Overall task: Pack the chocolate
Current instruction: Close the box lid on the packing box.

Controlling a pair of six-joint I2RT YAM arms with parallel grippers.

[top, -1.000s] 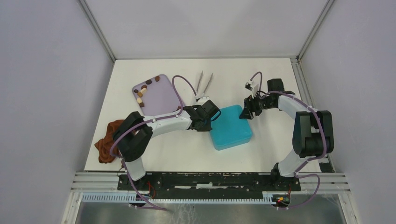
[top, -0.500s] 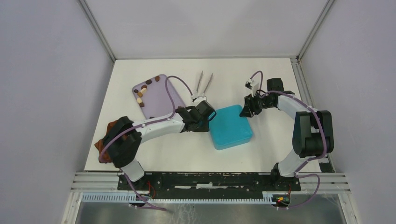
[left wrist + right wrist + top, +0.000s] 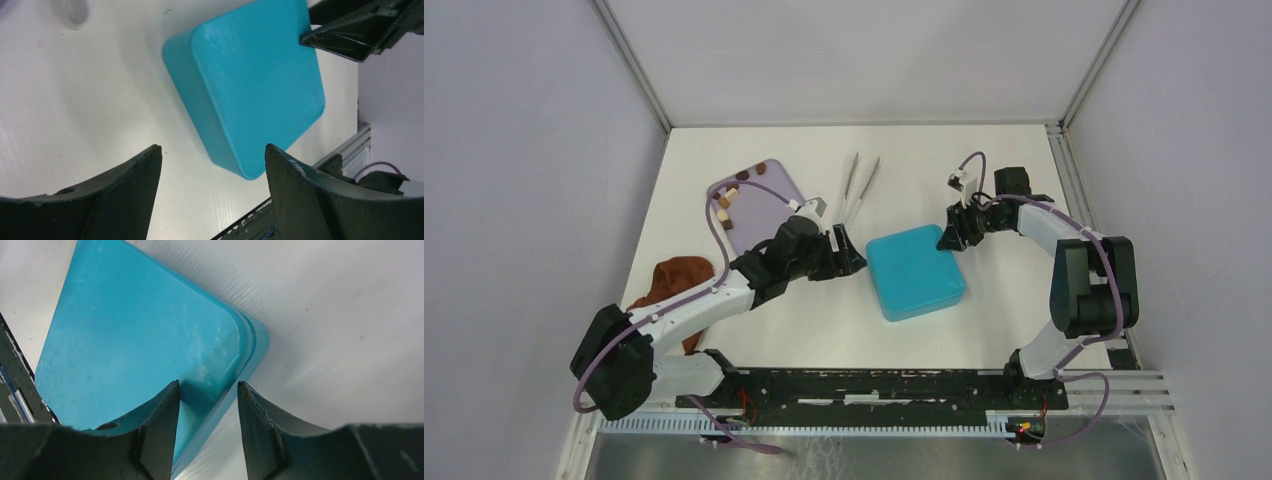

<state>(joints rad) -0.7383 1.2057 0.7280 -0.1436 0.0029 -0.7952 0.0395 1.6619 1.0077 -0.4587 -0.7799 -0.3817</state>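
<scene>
Plainly, chocolate pieces (image 3: 727, 200) lie on the purple tray (image 3: 774, 205), behind the left gripper (image 3: 849, 252), whose fingers are spread and empty. Just ahead of it the blue box (image 3: 914, 272) sits lid-on. The right gripper (image 3: 952, 236) straddles its far corner, touching. So packing is not finished; box contents are hidden.

Closed blue box (image 3: 915, 272); chocolates (image 3: 727, 198) on lilac tray (image 3: 764, 215)

Small on the purple tray (image 3: 769, 205), but possible to tell chocolate pieces (image 3: 727, 200) apart. Brown cloth (image 3: 676, 277) partly hidden under left arm. Blue box (image 3: 145, 350) cut off by frame's lower edge in right wrist view.
</scene>
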